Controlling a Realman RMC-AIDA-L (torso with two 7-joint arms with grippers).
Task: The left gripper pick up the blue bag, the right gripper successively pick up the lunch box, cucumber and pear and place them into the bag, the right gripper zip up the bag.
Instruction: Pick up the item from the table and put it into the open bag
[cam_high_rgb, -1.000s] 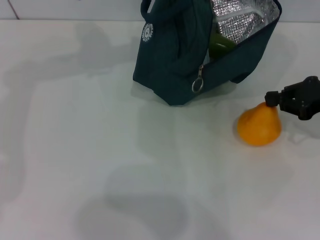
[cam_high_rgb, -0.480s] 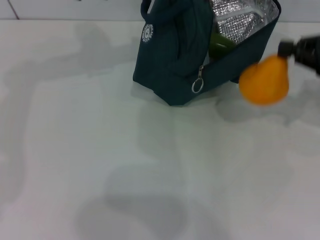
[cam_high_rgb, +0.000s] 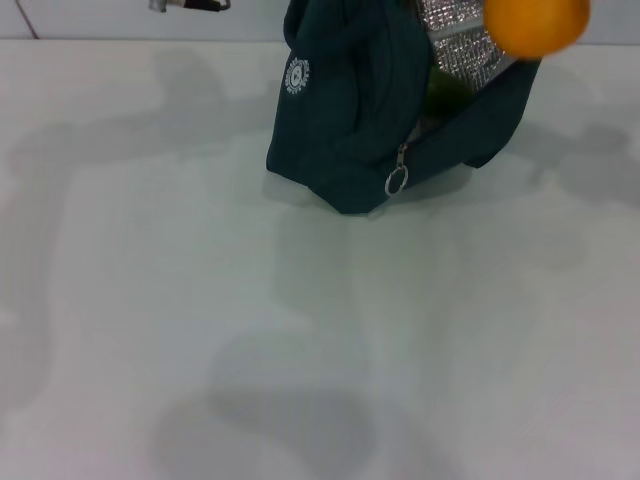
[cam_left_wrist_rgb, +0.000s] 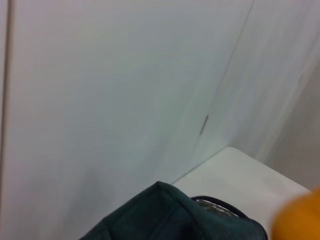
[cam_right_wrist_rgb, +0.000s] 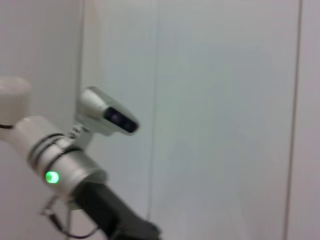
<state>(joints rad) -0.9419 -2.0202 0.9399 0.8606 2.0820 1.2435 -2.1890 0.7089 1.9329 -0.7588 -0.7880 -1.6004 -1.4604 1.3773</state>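
The blue bag (cam_high_rgb: 345, 130) stands at the table's far middle, mouth open toward the right, foil lining (cam_high_rgb: 465, 40) showing. Its handle runs up past the head view's top edge. Inside lies the green cucumber (cam_high_rgb: 445, 92). The ring zipper pull (cam_high_rgb: 397, 182) hangs on the front. The orange pear (cam_high_rgb: 535, 22) hangs in mid-air just over the bag's open mouth, carried by my right gripper, which is above the top edge. The left wrist view shows the bag's peaked top (cam_left_wrist_rgb: 170, 212) and the pear (cam_left_wrist_rgb: 300, 220) beside it. My left arm (cam_right_wrist_rgb: 65, 172) shows in the right wrist view. The lunch box is hidden.
The white table (cam_high_rgb: 300, 330) stretches bare in front of the bag. A white wall (cam_left_wrist_rgb: 125, 75) rises right behind the table's far edge. A small silver and black piece (cam_high_rgb: 185, 5) pokes in at the head view's top left.
The pear has risen from the table at the right, up to just over the bag's mouth. The right gripper has left the head view. The bag has barely shifted.
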